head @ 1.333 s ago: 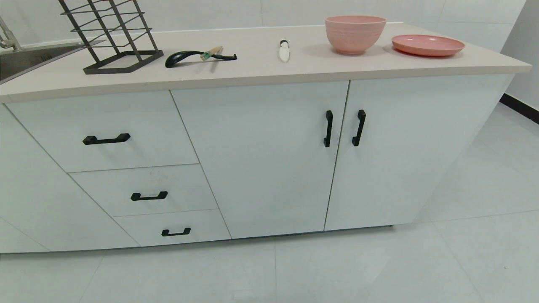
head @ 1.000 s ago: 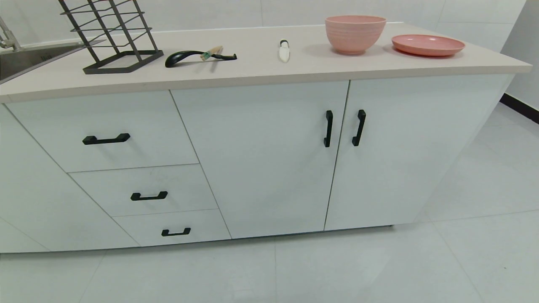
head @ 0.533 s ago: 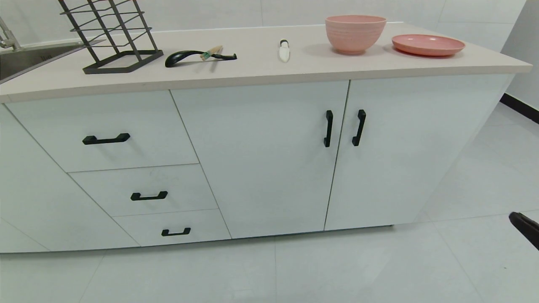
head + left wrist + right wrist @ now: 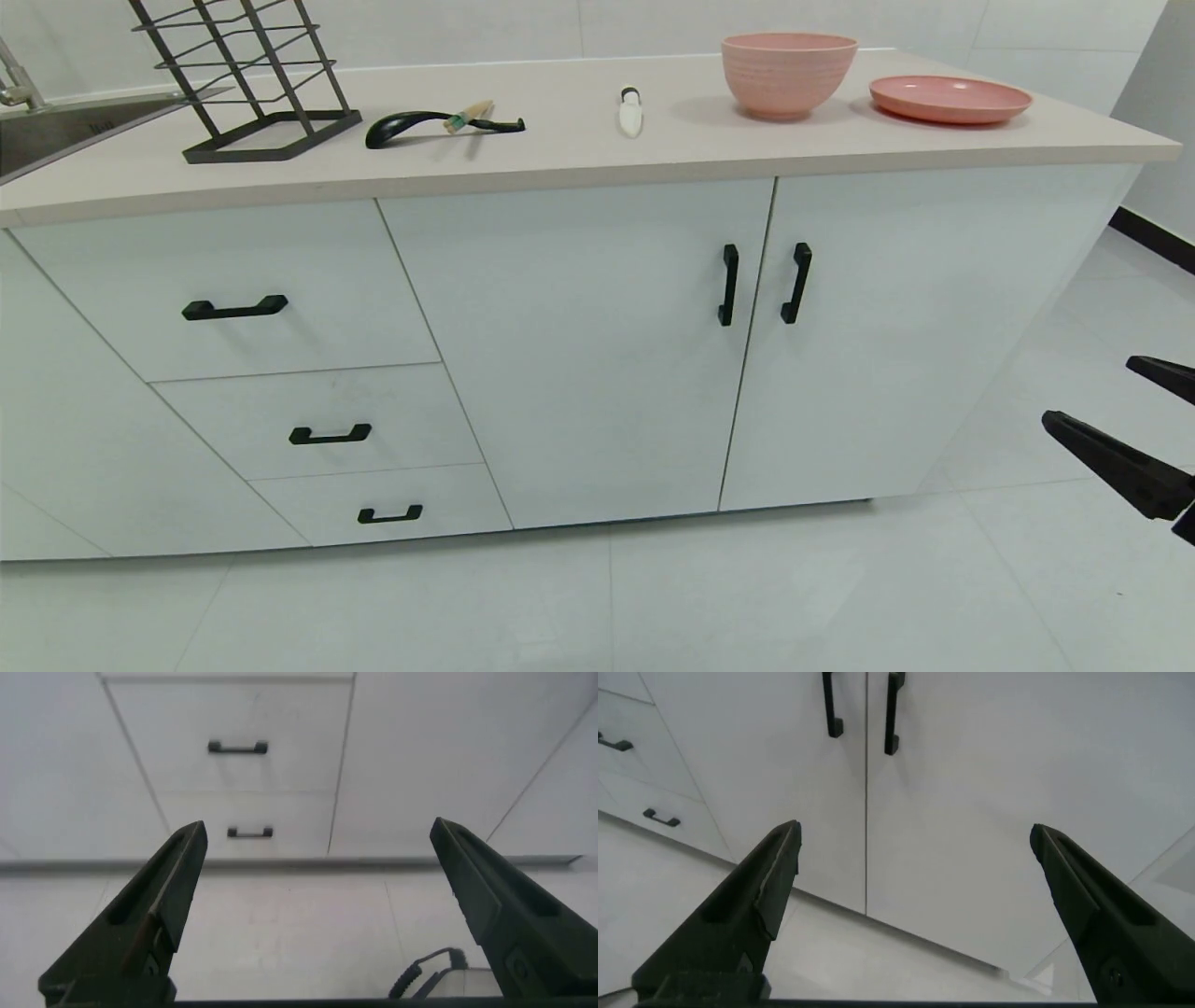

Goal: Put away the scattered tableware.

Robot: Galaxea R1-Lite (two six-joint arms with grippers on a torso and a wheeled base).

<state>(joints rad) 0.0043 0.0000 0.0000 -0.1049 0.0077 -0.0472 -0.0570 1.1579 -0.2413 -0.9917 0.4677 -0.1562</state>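
On the beige countertop (image 4: pixel 579 154) stand a pink bowl (image 4: pixel 788 75) and a pink plate (image 4: pixel 949 98) at the right end. A black spoon (image 4: pixel 411 124) lies mid-left with a wooden-handled utensil (image 4: pixel 470 116) across it, and a small white utensil (image 4: pixel 631 112) lies near the middle. My right gripper (image 4: pixel 1092 392) hangs open and empty low at the right, in front of the right cabinet door; its wrist view faces the two door handles (image 4: pixel 862 709). My left gripper (image 4: pixel 318 831) is open and empty, low, facing the lower drawer handles (image 4: pixel 237 748).
A black wire rack (image 4: pixel 252 84) stands at the counter's left, beside a steel sink (image 4: pixel 56 131). Below are three drawers (image 4: pixel 234 308) on the left and two shut doors with black handles (image 4: pixel 727 285) (image 4: pixel 795 283). Open tiled floor (image 4: pixel 653 607) lies in front.
My right gripper has come into the head view from the right edge, rising and moving left. The tableware has not moved.
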